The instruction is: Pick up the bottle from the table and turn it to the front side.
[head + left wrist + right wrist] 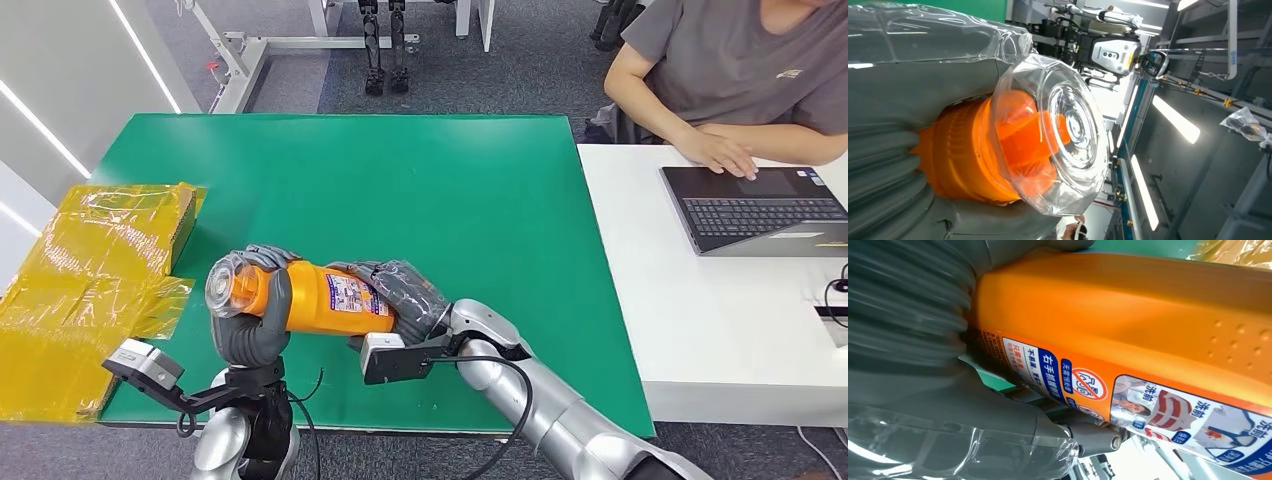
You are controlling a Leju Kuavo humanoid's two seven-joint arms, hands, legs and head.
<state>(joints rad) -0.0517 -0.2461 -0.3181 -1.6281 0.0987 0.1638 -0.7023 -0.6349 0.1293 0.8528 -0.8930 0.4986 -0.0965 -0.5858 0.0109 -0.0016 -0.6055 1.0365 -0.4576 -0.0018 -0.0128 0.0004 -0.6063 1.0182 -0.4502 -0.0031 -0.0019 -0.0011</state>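
Currently: left hand (pixel 250 325) wrapped around neck end of bottle (pixel 320 298), fingers closed just behind clear cap (pixel 228 285). Right hand (pixel 405 295) clamped on base end of same bottle, fingers curled over body. Bottle held tilted, cap end higher than base, lifted off green worktop (pixel 440 190), near front edge, cap end toward robot's left. Orange body; printed label (pixel 355 296) with blue and white panels turned upward and toward camera in head view.

Left wrist view: clear faceted cap (pixel 1063 132) over orange nozzle, grey fingers (pixel 923 85) pressed along neck. Right wrist view: orange bottle wall (pixel 1128 310) with label strip (pixel 1158 405) along it, grey ribbed hand cover (pixel 903 315) tight against base; clear wrap over part of hand.

Beyond hands: yellow taped box (pixel 95 270) at left edge of green worktop, overhanging toward floor, well apart from bottle. White worktop (pixel 720 320) adjoining on right, carrying open laptop (pixel 760 208). Person in grey shirt (pixel 740 70) seated behind white worktop, one hand (pixel 720 150) resting just beside laptop's far edge. Dark legs of another robot (pixel 385 50) and white frame standing on floor beyond green worktop.
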